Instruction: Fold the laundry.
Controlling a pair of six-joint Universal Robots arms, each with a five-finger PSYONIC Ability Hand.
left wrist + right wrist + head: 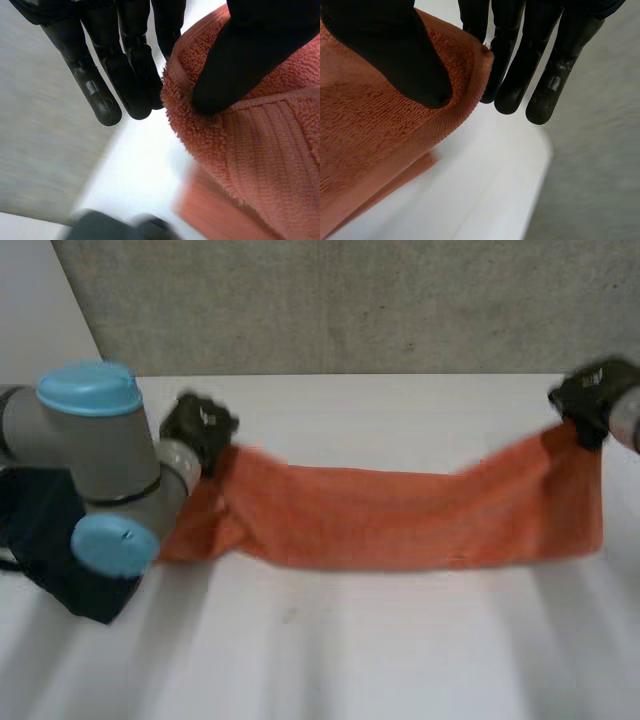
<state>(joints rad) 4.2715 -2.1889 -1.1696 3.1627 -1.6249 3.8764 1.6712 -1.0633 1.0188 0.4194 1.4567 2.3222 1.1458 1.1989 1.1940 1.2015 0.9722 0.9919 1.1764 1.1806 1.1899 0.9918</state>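
pinching towel point(400, 515) (orange) corners: left robot hand point(200, 428), right robot hand point(590, 395)

towel point(400, 515) solid orange, ribbed band along its edge. left hand point(200, 425), right hand point(590, 395) black. table point(350, 640) under towel white, wall point(350, 300) behind towel grey.

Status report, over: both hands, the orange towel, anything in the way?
Left hand pinches one end of orange towel. Right hand pinches the other end. Towel stretched between them, sagging over white table. No obstacle seen.

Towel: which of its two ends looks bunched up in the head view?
The end held by the left hand; the towel hangs flat below the right hand.
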